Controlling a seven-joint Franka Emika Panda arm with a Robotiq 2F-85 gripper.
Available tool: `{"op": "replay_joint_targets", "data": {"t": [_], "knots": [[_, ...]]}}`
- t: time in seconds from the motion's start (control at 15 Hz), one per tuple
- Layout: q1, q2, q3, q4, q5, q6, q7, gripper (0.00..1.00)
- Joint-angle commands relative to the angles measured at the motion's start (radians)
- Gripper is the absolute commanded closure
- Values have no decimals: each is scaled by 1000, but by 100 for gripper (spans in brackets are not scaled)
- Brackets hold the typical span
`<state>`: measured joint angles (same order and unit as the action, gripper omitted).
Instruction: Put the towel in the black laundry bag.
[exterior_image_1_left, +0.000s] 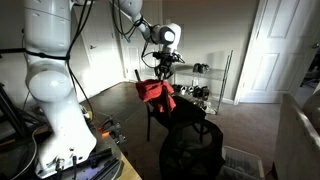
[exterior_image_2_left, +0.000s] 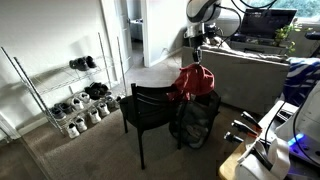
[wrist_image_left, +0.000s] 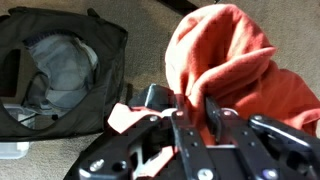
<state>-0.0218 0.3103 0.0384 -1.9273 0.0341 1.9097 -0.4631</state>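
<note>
The towel is red-orange (wrist_image_left: 230, 60). It lies in a bunch under my gripper (wrist_image_left: 197, 108), whose fingers are closing on a fold of it. In both exterior views the towel (exterior_image_1_left: 155, 91) (exterior_image_2_left: 193, 82) lies below the gripper (exterior_image_1_left: 163, 66) (exterior_image_2_left: 197, 55), over the black chair. The black laundry bag (wrist_image_left: 70, 65) stands open on the floor with pale cloth inside it. It lies to the left of the towel in the wrist view. In the exterior views the bag (exterior_image_1_left: 193, 150) (exterior_image_2_left: 193, 122) stands beside the chair, lower than the towel.
A black chair (exterior_image_2_left: 148, 104) (exterior_image_1_left: 165, 112) stands under the towel. A wire shoe rack (exterior_image_2_left: 75, 95) with several shoes lines the wall. A couch (exterior_image_2_left: 250, 75) is behind the bag. White doors (exterior_image_1_left: 275, 50) are at the back. The floor is carpet.
</note>
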Motion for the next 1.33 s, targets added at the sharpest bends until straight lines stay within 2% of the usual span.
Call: {"op": "replay_joint_targets", "data": {"t": [0.0, 0.33, 0.6, 0.87, 1.27], "knots": [[-25, -90, 1, -53, 4, -22, -23, 100], [-50, -295, -29, -184, 20, 20, -42, 98], [-50, -495, -79, -301, 74, 85, -23, 98], [-30, -634, -103, -375, 70, 211, 87, 98], [-50, -728, -49, -482, -37, 472, 377, 98]]}}
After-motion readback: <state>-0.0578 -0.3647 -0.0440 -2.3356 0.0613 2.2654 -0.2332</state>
